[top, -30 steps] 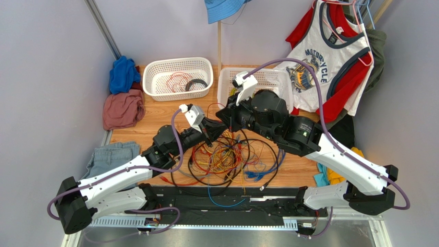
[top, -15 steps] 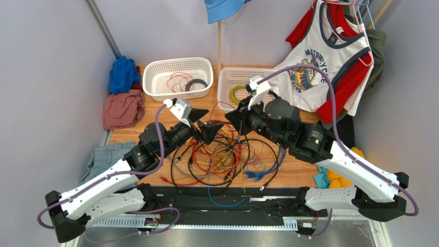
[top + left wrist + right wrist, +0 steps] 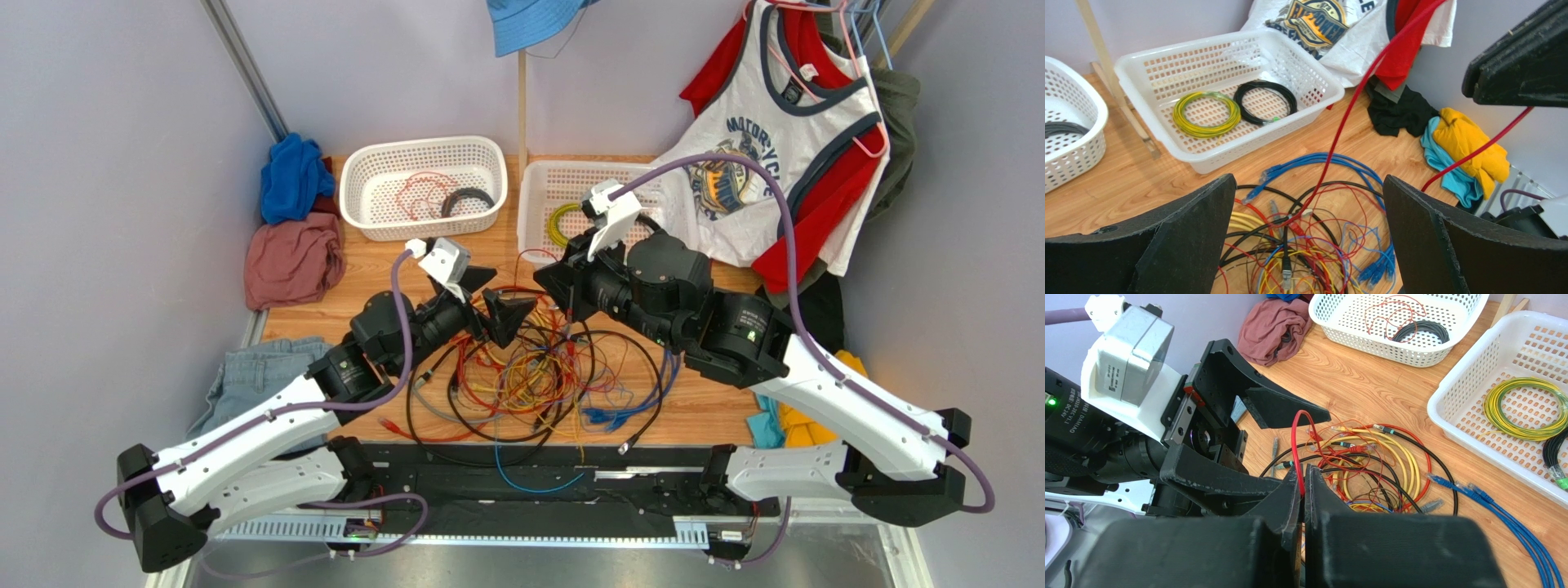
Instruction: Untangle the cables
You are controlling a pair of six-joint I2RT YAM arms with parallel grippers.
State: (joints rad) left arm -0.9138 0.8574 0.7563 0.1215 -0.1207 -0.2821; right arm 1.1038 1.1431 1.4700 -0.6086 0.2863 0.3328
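The cables (image 3: 540,368) lie in a loose tangle of black, red, orange, yellow and blue cords on the wooden table, also seen below my left gripper (image 3: 1309,239). That gripper (image 3: 493,300) hovers open over the tangle's far left edge with nothing between its fingers (image 3: 1180,239). My right gripper (image 3: 550,284) is just to its right, above the tangle. It is shut (image 3: 1303,474) on one red cable (image 3: 1295,444). This red cable (image 3: 1339,141) rises in a slack curve from the tangle toward the right gripper's fingers (image 3: 1530,55).
Two white baskets stand at the back, the left one (image 3: 368,208) holding a black ring, the right one (image 3: 530,233) a yellow-green ring (image 3: 1206,113) and a black ring (image 3: 1265,98). Clothes lie at the left (image 3: 292,257) and right (image 3: 797,417). A jersey (image 3: 767,147) hangs back right.
My left gripper has opened and drawn back slightly to the left. The right gripper, still shut on the red cable, has shifted a little to the right.
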